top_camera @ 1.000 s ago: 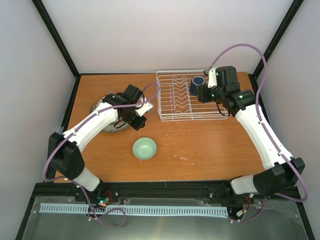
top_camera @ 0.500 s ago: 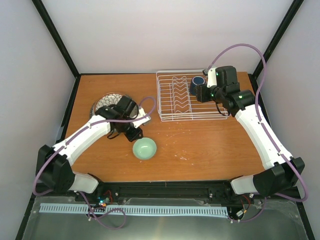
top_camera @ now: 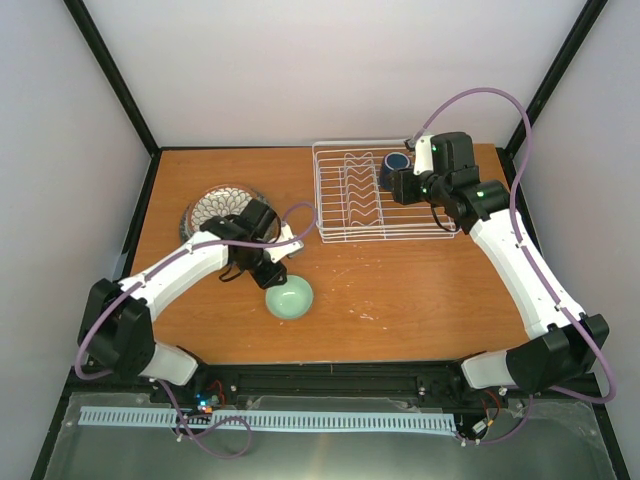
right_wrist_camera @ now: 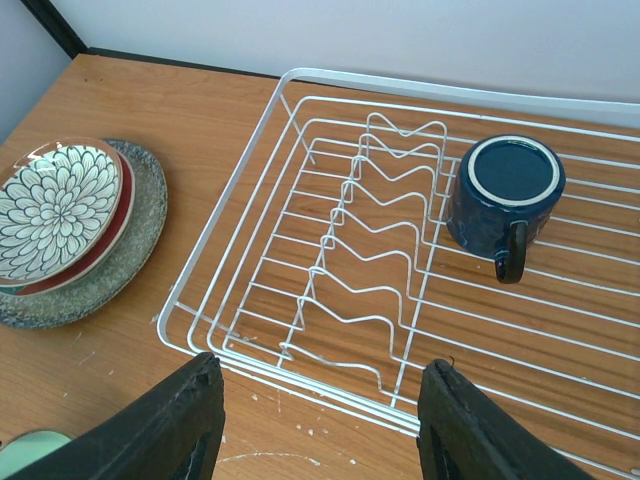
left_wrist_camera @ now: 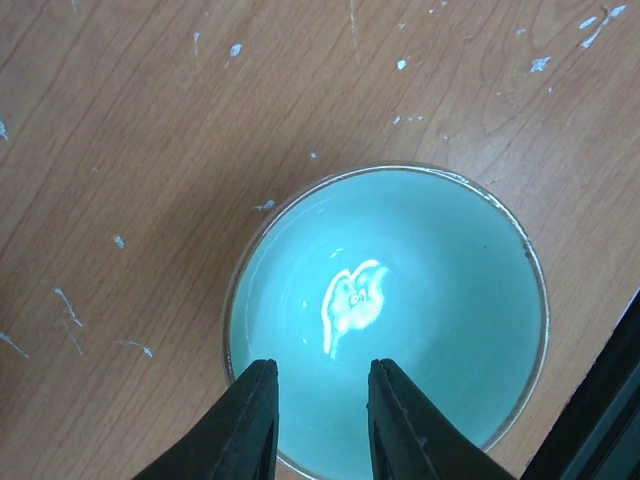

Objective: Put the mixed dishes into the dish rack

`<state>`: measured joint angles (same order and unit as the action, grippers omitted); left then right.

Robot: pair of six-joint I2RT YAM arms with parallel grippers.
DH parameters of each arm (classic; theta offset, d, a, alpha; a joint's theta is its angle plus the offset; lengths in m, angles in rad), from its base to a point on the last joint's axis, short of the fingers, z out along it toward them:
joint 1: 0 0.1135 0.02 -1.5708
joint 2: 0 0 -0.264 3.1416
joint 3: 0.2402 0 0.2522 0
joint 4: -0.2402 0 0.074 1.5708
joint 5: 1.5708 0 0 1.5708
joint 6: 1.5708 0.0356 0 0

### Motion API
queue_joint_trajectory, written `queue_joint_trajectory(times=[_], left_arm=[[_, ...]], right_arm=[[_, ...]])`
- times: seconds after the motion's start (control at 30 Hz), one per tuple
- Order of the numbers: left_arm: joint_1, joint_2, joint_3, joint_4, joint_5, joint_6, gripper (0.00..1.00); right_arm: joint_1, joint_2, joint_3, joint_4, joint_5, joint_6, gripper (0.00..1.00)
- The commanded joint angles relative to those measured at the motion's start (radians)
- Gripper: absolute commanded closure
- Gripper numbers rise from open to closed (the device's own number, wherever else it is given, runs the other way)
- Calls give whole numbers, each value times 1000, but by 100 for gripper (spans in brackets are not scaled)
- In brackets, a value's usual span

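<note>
Your left arm has swung off the plate stack [top_camera: 213,207], which sits at the table's left. The left gripper [top_camera: 274,270] now hangs over the small pale green bowl [left_wrist_camera: 400,290], its fingers a narrow gap apart above the left rim, gripping nothing. That suggests the bowl is your next pick. It lies empty, well apart from the dish rack [top_camera: 322,200]. The rack holds only the dark blue mug [right_wrist_camera: 505,190], apparently upside down, right of the bare dividers. Your right gripper [right_wrist_camera: 320,420] hovers wide and empty over the rack's near edge.
</note>
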<state>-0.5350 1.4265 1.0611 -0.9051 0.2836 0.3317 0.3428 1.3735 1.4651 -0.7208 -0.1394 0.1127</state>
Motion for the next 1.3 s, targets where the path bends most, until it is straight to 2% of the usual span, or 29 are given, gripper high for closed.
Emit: queue_joint_trajectory(times=[0.0, 0.97, 1.27], left_arm=[[-5, 17, 7, 2, -27, 14, 73], [-5, 187, 27, 24, -20, 25, 70], [-5, 114, 101, -26, -76, 20, 69]], right_arm=[[8, -16, -13, 15, -1, -11, 46], [9, -23, -17, 11, 29, -21, 46], [9, -20, -15, 12, 25, -21, 46]])
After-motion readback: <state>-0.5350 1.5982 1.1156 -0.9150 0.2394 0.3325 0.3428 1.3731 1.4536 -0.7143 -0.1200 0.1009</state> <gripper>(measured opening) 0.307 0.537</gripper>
